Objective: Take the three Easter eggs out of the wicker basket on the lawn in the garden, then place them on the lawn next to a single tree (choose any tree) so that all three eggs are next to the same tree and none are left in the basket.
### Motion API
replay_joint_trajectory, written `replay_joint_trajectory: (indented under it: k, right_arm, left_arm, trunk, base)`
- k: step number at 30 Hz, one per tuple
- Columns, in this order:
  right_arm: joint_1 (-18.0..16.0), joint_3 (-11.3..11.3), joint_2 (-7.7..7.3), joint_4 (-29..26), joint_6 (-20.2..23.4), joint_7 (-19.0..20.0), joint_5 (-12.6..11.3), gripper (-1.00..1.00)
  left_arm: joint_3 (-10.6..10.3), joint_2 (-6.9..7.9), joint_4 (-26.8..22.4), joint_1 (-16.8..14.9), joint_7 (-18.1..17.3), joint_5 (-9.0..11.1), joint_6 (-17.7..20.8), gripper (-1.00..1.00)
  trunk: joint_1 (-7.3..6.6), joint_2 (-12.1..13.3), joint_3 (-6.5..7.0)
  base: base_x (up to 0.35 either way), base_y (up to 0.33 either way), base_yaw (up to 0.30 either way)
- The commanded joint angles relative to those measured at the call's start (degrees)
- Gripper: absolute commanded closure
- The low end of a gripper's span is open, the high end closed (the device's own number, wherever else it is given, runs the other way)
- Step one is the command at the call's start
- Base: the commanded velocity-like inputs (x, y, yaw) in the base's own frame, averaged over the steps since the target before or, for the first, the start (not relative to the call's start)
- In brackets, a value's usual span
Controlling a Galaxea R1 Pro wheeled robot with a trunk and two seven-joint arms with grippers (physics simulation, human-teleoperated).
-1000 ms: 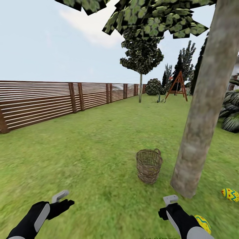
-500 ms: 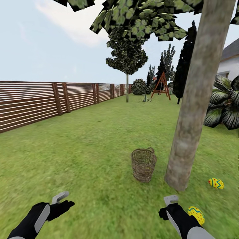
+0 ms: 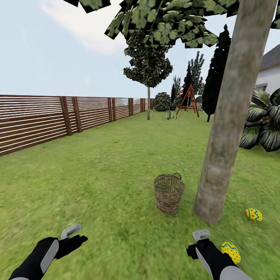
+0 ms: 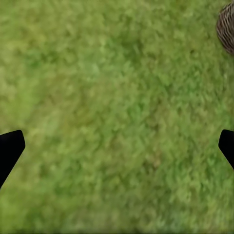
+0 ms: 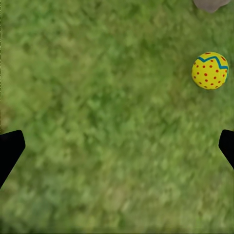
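Note:
The wicker basket (image 3: 168, 193) stands upright on the lawn (image 3: 105, 175), just left of the thick mottled tree (image 3: 227, 116); its edge also appears in the left wrist view (image 4: 226, 27). I cannot tell what is inside it. Two yellow Easter eggs lie on the grass by the trunk: one with zigzags (image 3: 253, 214) right of the base, one red-dotted (image 3: 231, 252) beside my right forearm and in the right wrist view (image 5: 210, 70). My left gripper (image 3: 73, 234) and right gripper (image 3: 200, 235) hover low over grass, both open and empty, fingertips (image 4: 10, 148) wide apart.
A brown slatted fence (image 3: 58, 116) runs along the left. A thin-trunked tree (image 3: 148, 77), a wooden swing frame (image 3: 188, 99) and dark cypresses stand far back. Spiky shrubs (image 3: 264, 128) and a white house (image 3: 270, 76) are at the right. Open grass lies ahead and left.
The head view swung to the right a second ago, bringing the house and shrubs into sight; over the last half second it has barely shifted. Arms, basket and eggs keep their places.

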Motion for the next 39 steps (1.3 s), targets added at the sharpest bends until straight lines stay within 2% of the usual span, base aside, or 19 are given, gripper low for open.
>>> replay_joint_trajectory:
  k: [1, 11, 23, 39]
  right_arm:
    - [0.0, 0.1, -0.02, 0.0, 0.4, 0.0, 0.4, -1.0]
    - [0.0, 0.1, -0.04, -0.1, 0.4, -0.1, 0.3, -1.0]
    - [0.0, 0.2, 0.13, -0.3, 0.4, 0.0, 0.3, -1.0]
    - [0.0, 0.2, 0.05, -0.2, 0.4, 0.0, 0.3, -1.0]
  left_arm:
    - [0.2, 0.0, 0.0, 0.0, -0.2, 0.0, 0.4, -1.0]
    - [0.2, -0.05, -0.1, 0.0, -0.2, -0.1, 0.2, -1.0]
    - [0.2, 0.02, -0.1, 0.0, 0.1, 0.1, 0.2, -1.0]
    - [0.2, -0.06, -0.1, 0.0, 0.1, 0.0, 0.2, -1.0]
  trunk:
    - [0.0, 0.0, -0.07]
    - [0.0, 0.0, -0.07]
    - [-2.64, 4.8, 2.09]
    - [-6.15, 11.2, 5.2]
  base:
    - [0.0, 0.0, 0.0]
    - [0.0, 0.106, 0.0]
    - [0.009, 0.256, -0.017]
    - [0.127, 0.317, -0.285]
